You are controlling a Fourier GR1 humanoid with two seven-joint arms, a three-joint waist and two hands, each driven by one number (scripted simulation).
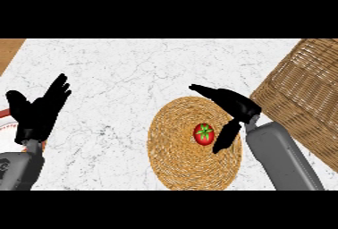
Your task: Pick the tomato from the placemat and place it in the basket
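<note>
A red tomato [204, 134] with a green stem sits near the middle of a round woven placemat [178, 156] on the white marble counter. My right hand [232, 106] hovers over the placemat's upper right part, open, fingers stretched toward the upper left and the thumb hanging down just right of the tomato. It holds nothing. The wicker basket [305, 94] stands at the right edge, close behind the right hand. My left hand [38, 112] rests open at the left edge, fingers up.
A white plate with a red rim [6, 127] shows partly at the left edge behind the left hand. A strip of wooden surface [8, 49] lies at the upper left corner beyond the counter.
</note>
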